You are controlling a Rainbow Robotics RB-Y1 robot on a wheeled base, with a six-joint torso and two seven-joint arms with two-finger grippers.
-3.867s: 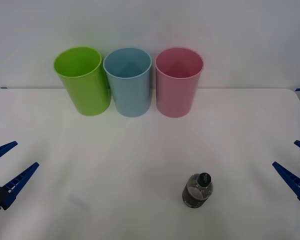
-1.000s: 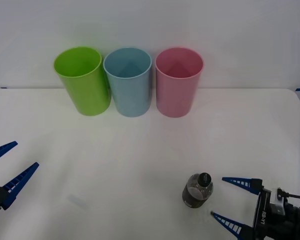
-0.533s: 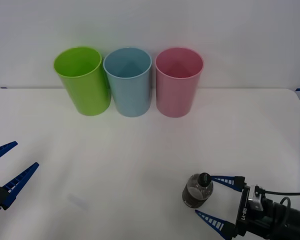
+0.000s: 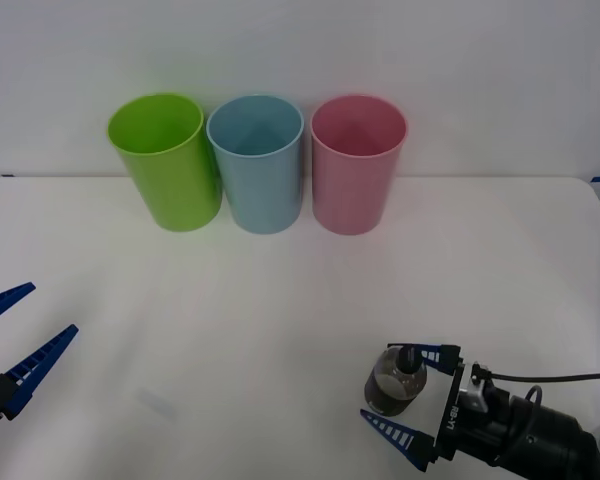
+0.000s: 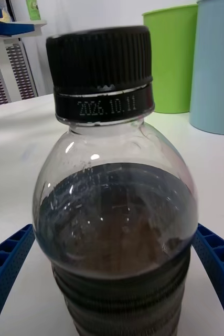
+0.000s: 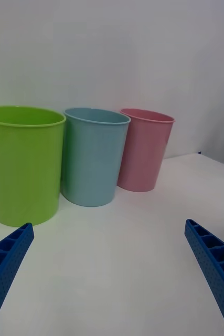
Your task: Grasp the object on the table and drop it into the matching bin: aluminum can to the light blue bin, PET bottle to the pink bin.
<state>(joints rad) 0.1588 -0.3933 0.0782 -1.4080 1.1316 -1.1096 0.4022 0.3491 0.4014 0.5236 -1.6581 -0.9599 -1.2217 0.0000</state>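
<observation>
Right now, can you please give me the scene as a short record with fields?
object: PET bottle, upright on the table
right hand: open, fingers on either side of the bottle, not yet closed
left hand: open, idle at the table's left edge
target: pink bin, rightmost of three
other bins: light blue bin, lime green bin
</observation>
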